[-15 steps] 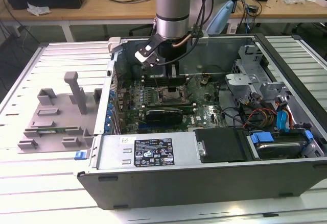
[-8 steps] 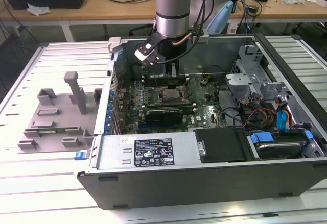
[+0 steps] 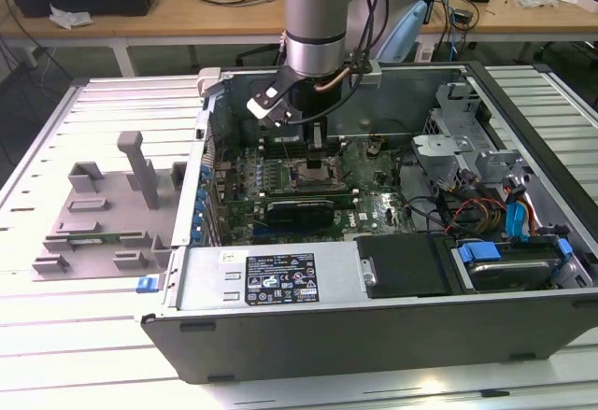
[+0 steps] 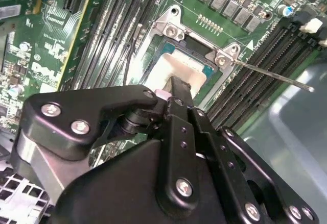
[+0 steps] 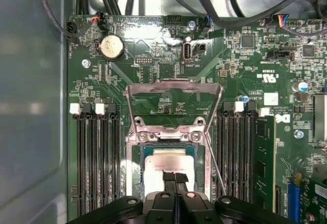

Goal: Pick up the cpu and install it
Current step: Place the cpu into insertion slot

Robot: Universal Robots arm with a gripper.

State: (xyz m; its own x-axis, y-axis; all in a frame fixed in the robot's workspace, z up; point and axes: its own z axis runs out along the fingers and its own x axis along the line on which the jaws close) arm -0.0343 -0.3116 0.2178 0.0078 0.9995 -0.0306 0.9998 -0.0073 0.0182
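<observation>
A black sticker (image 3: 280,282) on the front ledge of the computer case (image 3: 374,340) carries small print and symbols, too fine to read from here. White lettering dots the green circuit board (image 5: 245,76), little of it legible.

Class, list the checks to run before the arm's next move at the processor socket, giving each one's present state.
1. Hinged silver metal load frame flipped open: ok.
2. Thin metal lever rod swung aside: ok.
3. Small square silvery-topped cpu over the dark square socket: ok.
4. Cpu seated flat: cannot tell.
5. Black end effector down at the cpu: ok.
6. Its hold on the cpu: none.
</observation>
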